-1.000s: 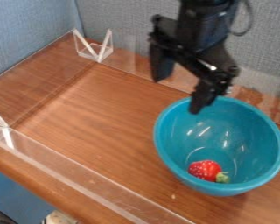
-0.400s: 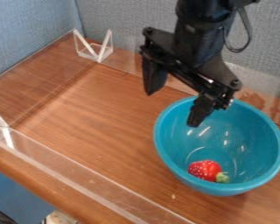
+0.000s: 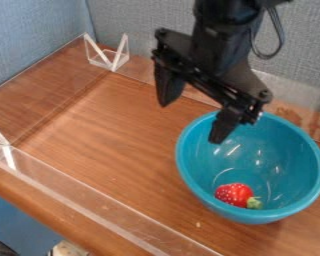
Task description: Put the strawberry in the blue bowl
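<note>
Strawberry (image 3: 235, 194) lies inside blue bowl (image 3: 251, 166), on the near side of its floor (green cap pointing right). Bowl sits on wooden table (image 3: 96, 120), right side. Gripper (image 3: 195, 107) hangs above the bowl's far-left rim, jaws spread wide, holding nothing.

No text, label, brand, number or sign is showing anywhere that can be read, neither on the blue bowl (image 3: 251, 163) nor on anything around it.
</note>
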Controlling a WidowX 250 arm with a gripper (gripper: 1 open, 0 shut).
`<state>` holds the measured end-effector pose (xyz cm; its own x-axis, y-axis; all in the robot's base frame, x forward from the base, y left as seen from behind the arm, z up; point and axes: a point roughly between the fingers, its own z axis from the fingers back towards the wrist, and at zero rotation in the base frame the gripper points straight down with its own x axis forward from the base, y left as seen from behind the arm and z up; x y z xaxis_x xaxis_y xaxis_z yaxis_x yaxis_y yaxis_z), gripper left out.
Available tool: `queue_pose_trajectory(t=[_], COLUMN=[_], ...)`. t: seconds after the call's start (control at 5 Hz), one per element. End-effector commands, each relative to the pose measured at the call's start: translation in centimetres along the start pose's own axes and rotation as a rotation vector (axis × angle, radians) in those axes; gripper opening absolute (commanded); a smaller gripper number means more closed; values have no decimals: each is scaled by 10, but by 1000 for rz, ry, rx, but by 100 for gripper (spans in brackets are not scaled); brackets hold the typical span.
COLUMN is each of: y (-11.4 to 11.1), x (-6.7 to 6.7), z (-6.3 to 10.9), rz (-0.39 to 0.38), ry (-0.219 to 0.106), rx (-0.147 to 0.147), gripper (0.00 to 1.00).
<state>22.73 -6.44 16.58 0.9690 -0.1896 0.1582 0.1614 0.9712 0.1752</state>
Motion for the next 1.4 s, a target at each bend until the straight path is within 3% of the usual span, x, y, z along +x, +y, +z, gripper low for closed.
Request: queue_pose_trajectory(t=[0.0, 0.2, 0.6, 1.0, 1.2], y=[6, 10, -3, 10, 23], x=[3, 1, 13, 9, 7], z=[14, 10, 6, 17, 13], rz=[0, -3, -22, 32, -6], ry=[-66, -64, -64, -81, -81], rx=[-6, -10, -28, -6, -17], gripper=[100, 100, 100, 100, 100])
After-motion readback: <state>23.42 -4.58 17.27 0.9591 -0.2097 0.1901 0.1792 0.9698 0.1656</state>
